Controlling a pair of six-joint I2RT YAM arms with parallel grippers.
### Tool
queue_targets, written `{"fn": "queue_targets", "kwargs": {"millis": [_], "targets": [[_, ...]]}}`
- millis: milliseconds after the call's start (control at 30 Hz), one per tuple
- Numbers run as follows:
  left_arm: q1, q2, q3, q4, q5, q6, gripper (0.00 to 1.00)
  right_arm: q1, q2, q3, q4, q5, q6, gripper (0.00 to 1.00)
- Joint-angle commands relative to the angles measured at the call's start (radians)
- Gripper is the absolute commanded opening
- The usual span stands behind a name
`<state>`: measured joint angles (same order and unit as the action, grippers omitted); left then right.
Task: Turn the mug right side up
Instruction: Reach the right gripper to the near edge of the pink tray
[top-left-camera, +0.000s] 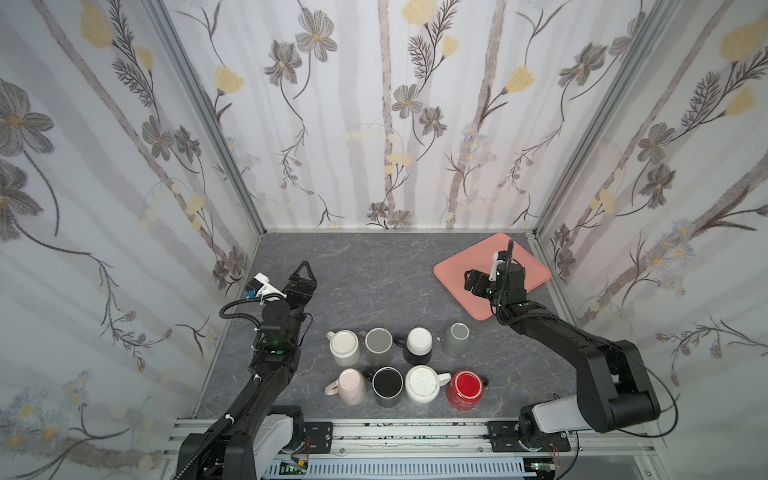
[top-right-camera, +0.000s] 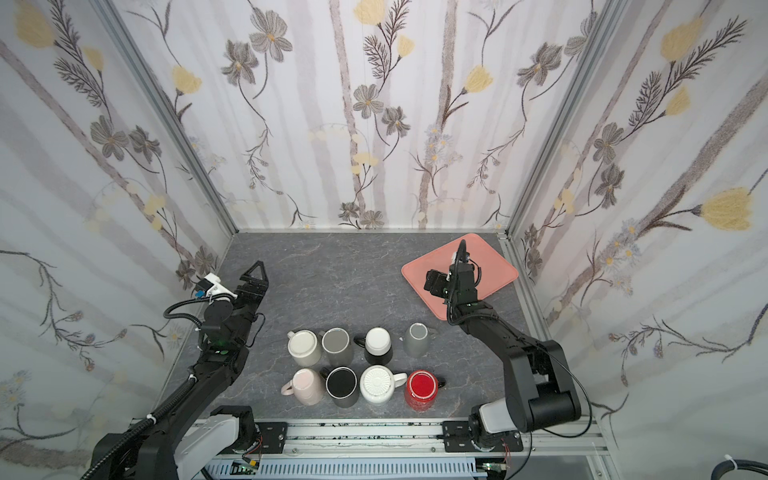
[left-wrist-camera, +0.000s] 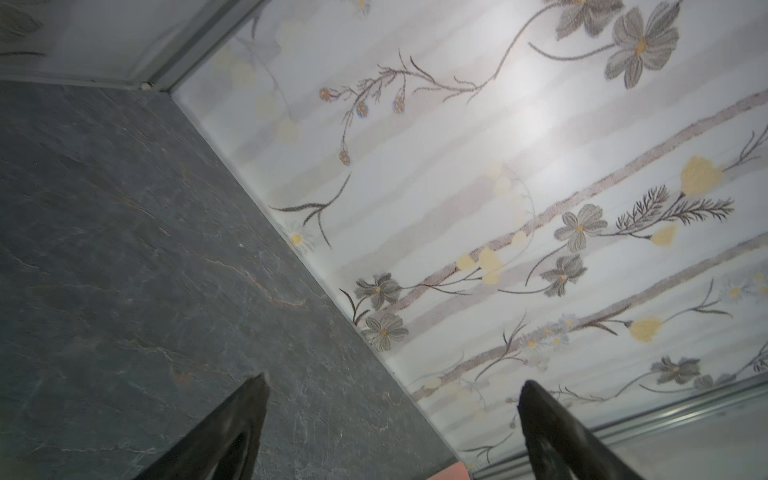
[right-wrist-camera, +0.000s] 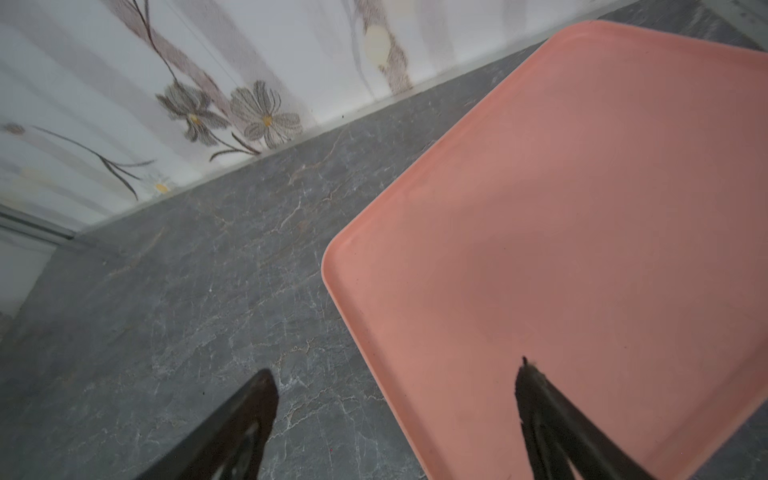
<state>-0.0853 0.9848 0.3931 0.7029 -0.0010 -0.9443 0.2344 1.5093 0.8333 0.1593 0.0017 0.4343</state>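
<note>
Near the front edge of the desk (top-left-camera: 374, 282), between the two arm bases, we see two tight rows of four. In front, from left to right, stand a pink mug (top-left-camera: 351, 386), a black mug (top-left-camera: 387, 384) showing a dark base inside a pale rim, a white ribbed mug (top-left-camera: 422, 384) with a rayed disc on top, and a red mug (top-left-camera: 465, 388). Behind them are a cream mug (top-left-camera: 345, 347), a grey mug (top-left-camera: 379, 345), a black-and-white mug (top-left-camera: 419, 345) and, a little apart, a pale grey mug (top-left-camera: 455, 338). From above we can see that they all stand mouth-down.

Bare desk runs from the back row to the flowered back wall (top-left-camera: 374, 124). A pink tray (top-left-camera: 532, 270) lies askew in the back right corner, close to the right wall. The right end effector (right-wrist-camera: 395, 368) hangs over the tray's left edge, fingers spread wide, holding nothing. The left end effector (left-wrist-camera: 392, 380) hangs over bare desk near the left wall, likewise wide and holding nothing, well apart from the mugs.
</note>
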Motion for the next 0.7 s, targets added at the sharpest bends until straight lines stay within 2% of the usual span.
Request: {"fn": "queue_targets", "kwargs": {"millis": [0,233,367,433,533,667], "targets": [[-0.042,0.012,0.041,-0.096,0.084,0.036,0.91,0.025,0.122,0.110,-0.235,-0.036,-0.078,0.83],[-0.150,-0.001,0.045,-0.162,0.070,0.058,0.91,0.075,0.305,0.248,-0.354,-0.016,-0.088,0.71],[-0.172,0.016,0.044,-0.166,0.068,0.066,0.91,0.102,0.355,0.298,-0.379,-0.019,-0.085,0.64],[-0.173,0.027,0.045,-0.165,0.074,0.066,0.91,0.110,0.388,0.330,-0.395,-0.024,-0.076,0.57],[-0.175,0.036,0.047,-0.162,0.087,0.064,0.91,0.115,0.437,0.375,-0.404,-0.073,-0.059,0.51],[-0.179,0.038,0.048,-0.161,0.093,0.070,0.91,0.132,0.495,0.442,-0.393,-0.165,-0.032,0.49]]}}
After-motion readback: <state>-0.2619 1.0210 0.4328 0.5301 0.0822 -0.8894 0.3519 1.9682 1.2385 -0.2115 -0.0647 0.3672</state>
